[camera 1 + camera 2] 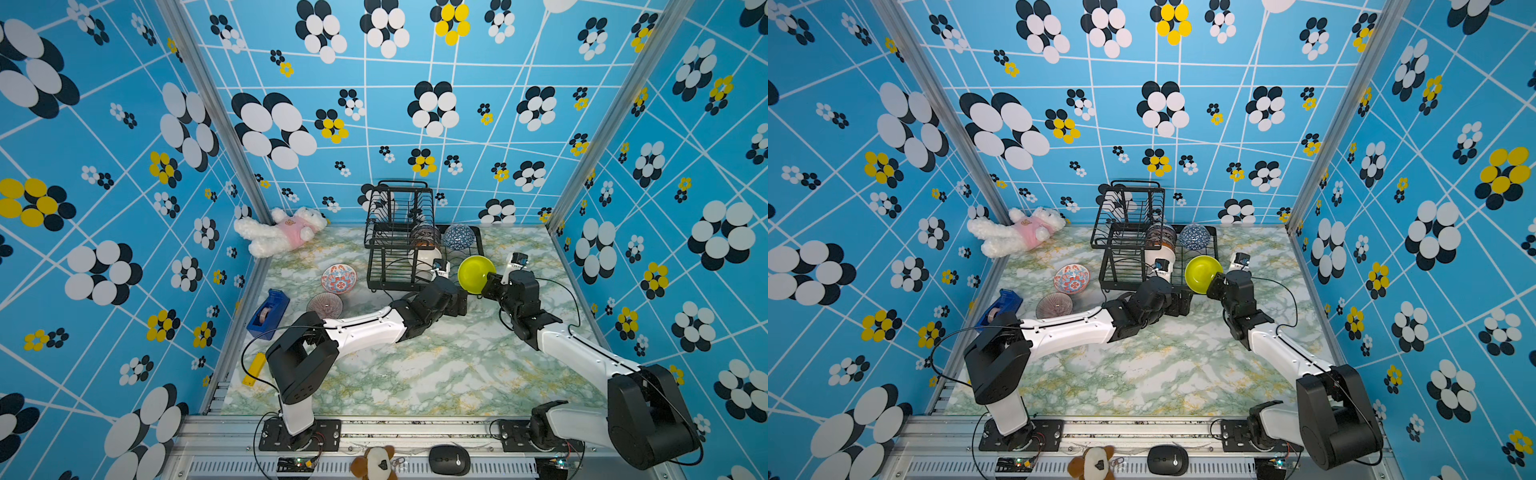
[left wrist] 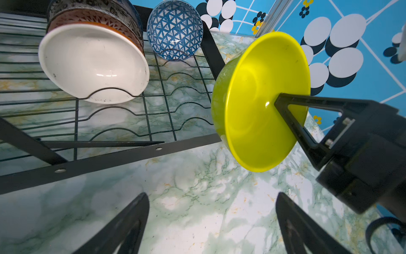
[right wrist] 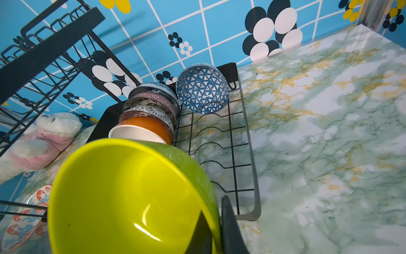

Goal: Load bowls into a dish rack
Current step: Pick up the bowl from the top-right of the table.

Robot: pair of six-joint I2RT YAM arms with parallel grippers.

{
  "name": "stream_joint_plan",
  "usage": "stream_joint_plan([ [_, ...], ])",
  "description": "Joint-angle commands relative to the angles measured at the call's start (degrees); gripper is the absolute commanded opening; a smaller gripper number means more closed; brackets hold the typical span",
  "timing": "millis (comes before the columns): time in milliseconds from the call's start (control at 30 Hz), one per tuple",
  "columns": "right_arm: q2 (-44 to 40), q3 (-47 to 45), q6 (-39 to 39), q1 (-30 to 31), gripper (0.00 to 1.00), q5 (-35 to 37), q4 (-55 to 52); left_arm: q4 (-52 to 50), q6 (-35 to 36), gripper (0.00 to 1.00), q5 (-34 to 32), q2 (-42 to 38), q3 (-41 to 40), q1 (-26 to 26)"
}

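Lime green plastic catches the eye in both top views. One lime green bowl [image 1: 476, 274] hangs on edge right of centre, at the front right corner of the dish rack [image 1: 386, 286]. The right gripper [image 1: 487, 281] is pinched on its rim. The left gripper [image 1: 459, 303] is raised just left of that bowl, near the rack's front bar.

Two bowls sit close together on the table [image 1: 415, 374], left of centre: one red-blue floral bowl [image 1: 1071, 278] and one purplish ribbed bowl [image 1: 1054, 305]. One plush rabbit [image 1: 282, 230] lies at the back left, and one blue tape dispenser [image 1: 268, 313] sits at the left edge.

From the left wrist, the left gripper [image 2: 212, 222] has its jaws spread wide, with only marble tabletop between them. In the rack's lower tray stand one white bowl [image 2: 94, 63] and one blue-and-white bowl [image 2: 174, 29], each on edge in the wire slots. The lime green bowl [image 2: 259, 105] is just outside the rack's side rail.

From the right wrist, the right gripper [image 3: 216, 231] clamps the lime green bowl [image 3: 131, 198], one jaw inside the rim and one outside. A row of bowls [image 3: 149, 110] leans together in the tray, at least five, with the white one in front.
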Motion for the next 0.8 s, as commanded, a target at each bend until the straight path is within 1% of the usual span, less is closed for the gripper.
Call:
stream_joint_plan([
  [0, -2.3, -0.3, -1.0, 0.7, 0.00, -0.8, 3.7, 4.5, -5.4, 0.87, 2.4, -1.1, -0.4, 1.9],
  [67, -2.7, -0.3, -1.4, 1.2, 0.00, -1.6, 3.8, 5.9, -7.6, 0.84, 3.0, -0.8, -1.0, 2.6],
  [133, -2.8, -0.1, -2.2, 1.8, 0.00, -1.4, 3.5, 7.6, -8.3, 0.82, 2.7, -0.9, -1.9, 2.7],
  [233, -2.8, 0.0, -2.8, 2.3, 0.00, -1.3, 3.5, 10.1, -10.6, 0.80, 2.0, -1.3, -4.0, 2.8],
  [400, -2.5, 0.4, -3.9, 3.4, 0.00, -2.8, 3.9, 14.5, -15.4, 0.77, 3.1, -1.4, -7.8, 4.0],
  [633, -1.0, 1.5, -7.9, 7.3, 0.00, -2.9, 4.1, 15.6, -16.9, 0.76, 3.1, -2.1, -9.6, 5.0],
  [767, -0.4, 1.9, -8.1, 8.0, 0.00, -2.8, 4.2, 16.5, -17.4, 0.73, 2.8, -2.8, -10.8, 5.7],
])
